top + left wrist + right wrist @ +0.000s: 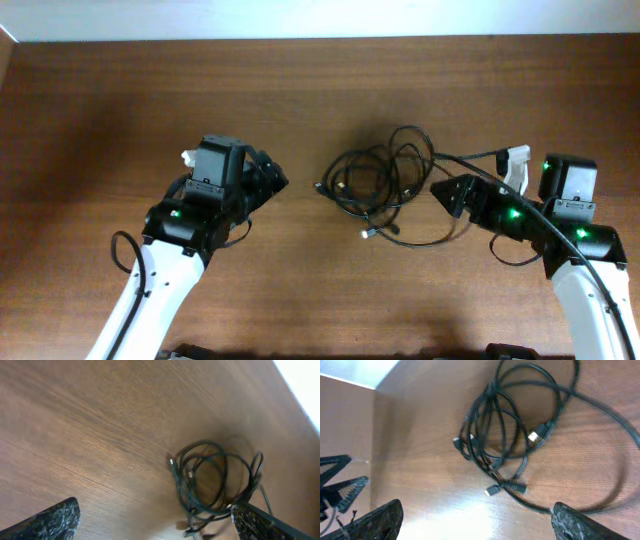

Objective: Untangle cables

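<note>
A tangle of thin black cables (380, 180) lies in overlapping loops at the middle of the wooden table, with small plug ends sticking out at its left and lower sides. It shows in the left wrist view (212, 482) and the right wrist view (515, 425). One longer strand (615, 425) loops out toward the right. My left gripper (268, 182) is open and empty, left of the tangle. My right gripper (455, 193) is open and empty, just right of the tangle, above the outer loop.
The wooden table (320, 90) runs to a pale wall at the back. Thicker black wires (125, 255) hang along the arms. My left gripper (340, 485) shows at the left in the right wrist view.
</note>
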